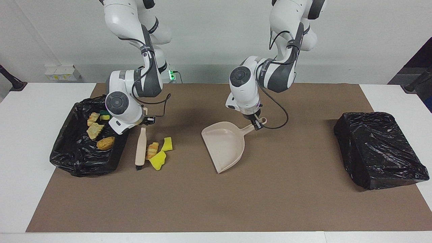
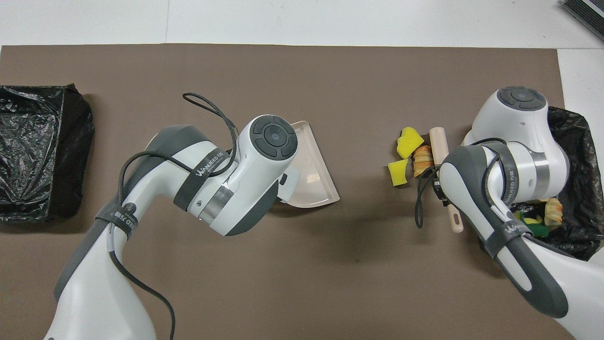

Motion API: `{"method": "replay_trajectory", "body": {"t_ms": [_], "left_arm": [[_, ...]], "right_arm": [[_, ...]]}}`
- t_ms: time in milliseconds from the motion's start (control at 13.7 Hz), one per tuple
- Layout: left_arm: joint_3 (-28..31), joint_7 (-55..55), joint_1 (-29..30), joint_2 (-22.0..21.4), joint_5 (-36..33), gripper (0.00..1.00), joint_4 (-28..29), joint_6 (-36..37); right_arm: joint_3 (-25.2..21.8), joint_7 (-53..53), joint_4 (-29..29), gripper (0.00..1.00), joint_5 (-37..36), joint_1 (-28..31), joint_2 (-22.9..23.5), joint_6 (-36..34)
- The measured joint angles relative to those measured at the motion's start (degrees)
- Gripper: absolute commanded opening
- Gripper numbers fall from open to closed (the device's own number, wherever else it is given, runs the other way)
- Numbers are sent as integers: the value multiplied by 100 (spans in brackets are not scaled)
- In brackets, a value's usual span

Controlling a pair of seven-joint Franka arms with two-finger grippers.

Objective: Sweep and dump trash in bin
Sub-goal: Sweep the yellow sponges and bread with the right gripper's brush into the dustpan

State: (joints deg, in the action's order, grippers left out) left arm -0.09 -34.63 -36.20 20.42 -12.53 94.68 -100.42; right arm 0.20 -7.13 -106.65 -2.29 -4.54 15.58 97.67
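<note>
Facing view. Right gripper [image 1: 145, 121], at the right arm's end of the worktop [image 1: 20, 141], has its fingers clenched on the handle end of the hand brush [image 1: 140, 145]. Brush is held over the brown mat [image 1: 236, 202], bristles pointing away from the robots, touching the loose trash [image 1: 157, 152]: 2 yellow foam chunks and 1 toy pastry in a tight cluster. Just beside the brush, an open black-lined bin [image 1: 84, 162] holds 4 more scraps [image 1: 98, 130], among them a green-and-yellow sponge. Left gripper [image 1: 255, 122] grasps the dustpan [image 1: 224, 145] by its handle near mid-mat, pan mouth turned toward the trash, well apart from it. A second black-bagged bin [image 1: 379, 148] sits at the left arm's end.

Overhead view. Left arm covers much of the dustpan [image 2: 314, 174]; its fingers are hidden. Brush [image 2: 443, 165] runs alongside the trash [image 2: 410, 158], right arm over its handle. Bin scraps [image 2: 542, 217] peek out beside the right arm's forearm.
</note>
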Motion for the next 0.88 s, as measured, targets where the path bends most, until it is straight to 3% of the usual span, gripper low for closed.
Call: {"method": "replay_trajectory", "body": {"t_ms": [879], "left_arm": [[4, -14, -191, 67, -1, 0, 65, -50]], "right_arm": [[51, -484, -78, 0, 1197, -882, 115, 8]]}}
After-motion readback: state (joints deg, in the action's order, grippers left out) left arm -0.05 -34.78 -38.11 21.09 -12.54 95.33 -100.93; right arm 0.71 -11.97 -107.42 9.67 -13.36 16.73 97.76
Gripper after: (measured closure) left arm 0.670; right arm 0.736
